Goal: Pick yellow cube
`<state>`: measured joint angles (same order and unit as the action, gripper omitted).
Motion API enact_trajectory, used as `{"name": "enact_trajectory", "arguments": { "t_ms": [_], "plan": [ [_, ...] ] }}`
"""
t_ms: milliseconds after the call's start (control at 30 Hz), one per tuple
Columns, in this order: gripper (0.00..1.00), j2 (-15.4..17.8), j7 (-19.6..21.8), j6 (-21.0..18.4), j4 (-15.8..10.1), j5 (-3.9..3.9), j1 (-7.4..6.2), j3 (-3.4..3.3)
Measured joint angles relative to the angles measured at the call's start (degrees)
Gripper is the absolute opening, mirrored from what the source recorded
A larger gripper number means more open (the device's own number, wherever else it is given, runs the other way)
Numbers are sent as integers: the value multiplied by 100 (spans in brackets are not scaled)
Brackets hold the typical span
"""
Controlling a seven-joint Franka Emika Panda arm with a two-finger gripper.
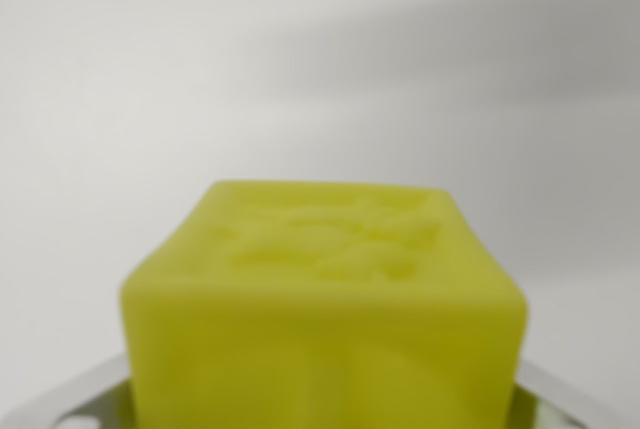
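Note:
The yellow cube (325,319) fills the lower middle of the wrist view, very close to the camera and blurred, with an embossed pattern on its top face. My gripper (322,411) sits around it. A silvery finger (70,401) shows at the lower left and the other finger (570,399) at the lower right, each pressed against a side of the cube. The gripper is shut on the cube. The cube's underside and the fingertips are cut off by the frame's bottom edge.
Behind the cube lies a plain white surface (150,79). A soft grey shadow band (470,49) runs across the upper right. No other objects are in view.

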<state>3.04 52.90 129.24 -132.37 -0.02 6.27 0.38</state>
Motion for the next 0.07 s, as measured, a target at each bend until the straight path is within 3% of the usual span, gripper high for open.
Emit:
{"name": "enact_trajectory", "arguments": {
  "t_ms": [67],
  "plan": [
    [0,0,0,0,0,0,0,0]
  ]
}}
